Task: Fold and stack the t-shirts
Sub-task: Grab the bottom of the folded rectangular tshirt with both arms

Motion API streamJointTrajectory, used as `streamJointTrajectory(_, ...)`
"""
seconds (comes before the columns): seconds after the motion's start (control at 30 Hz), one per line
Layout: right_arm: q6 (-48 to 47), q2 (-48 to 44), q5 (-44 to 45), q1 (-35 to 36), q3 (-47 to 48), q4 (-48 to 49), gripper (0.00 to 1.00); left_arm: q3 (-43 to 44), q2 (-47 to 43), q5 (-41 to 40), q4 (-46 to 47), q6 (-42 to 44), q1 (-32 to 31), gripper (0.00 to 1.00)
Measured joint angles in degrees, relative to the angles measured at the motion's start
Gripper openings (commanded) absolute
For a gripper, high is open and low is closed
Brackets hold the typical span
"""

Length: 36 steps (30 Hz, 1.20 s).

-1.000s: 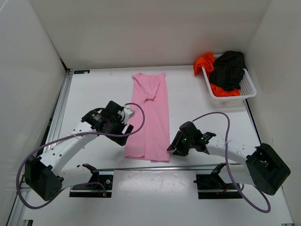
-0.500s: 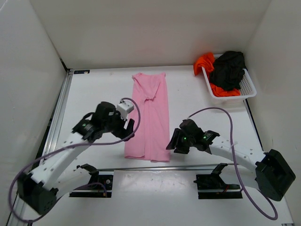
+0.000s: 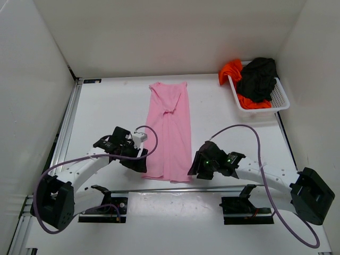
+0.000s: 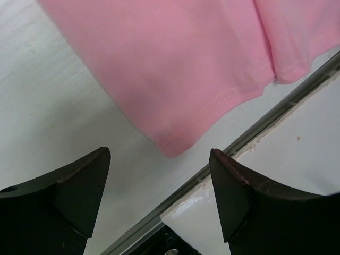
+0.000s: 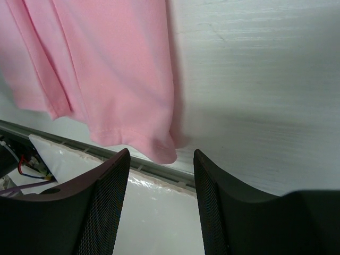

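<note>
Left pincer [image 3: 139,161] and right pincer [image 3: 194,170] flank the near hem of the pink t-shirt [image 3: 171,127] on the surface [image 3: 106,106]; black t-shirt [image 3: 258,78] and orange-red t-shirt [image 3: 231,69] in basket [image 3: 280,103] (far right). Left wrist: jaws open astride a hem corner. Right wrist: likewise open, empty.

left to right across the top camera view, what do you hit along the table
left pincer → pink t-shirt → right pincer → white basket, holding the orange-red t-shirt and the black t-shirt
</note>
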Motion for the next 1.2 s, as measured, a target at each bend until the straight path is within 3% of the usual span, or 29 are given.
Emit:
streamJointTrajectory(0.17, 0.55, 0.09, 0.63, 0.02, -0.15, 0.02, 0.56, -3.72, 3.34, 2.05, 1.4, -0.04, 0.02, 0.86)
streamJointTrajectory(0.33, 0.81, 1.53, 0.96, 0.42, -0.15, 0.04, 0.55, -1.16, 8.33, 4.72, 2.38, -0.52, 0.11, 0.82)
streamJointTrajectory(0.53, 1.9, 2.4, 1.42, 1.64, -0.15, 0.35, 0.55, 1.36, 13.22, 5.88, 4.31, -0.81, 0.26, 0.64)
streamJointTrajectory(0.93, 2.47, 8.39, -0.57, 1.68, 1.14, 4.81, 0.54, -1.51, 10.95, 6.58, 6.12, -0.9, 0.39, 0.64)
streamJointTrajectory(1.03, 2.47, 9.68, -1.42, 1.66, 1.92, 5.03, 0.55, -1.53, 10.95, 7.1, 6.16, -1.03, 0.39, 0.7)
streamJointTrajectory(1.2, 2.47, 10.64, -1.86, 1.66, 2.64, 4.83, 0.51, -1.86, 10.4, 7.26, 6.32, -1.16, 0.39, 0.64)
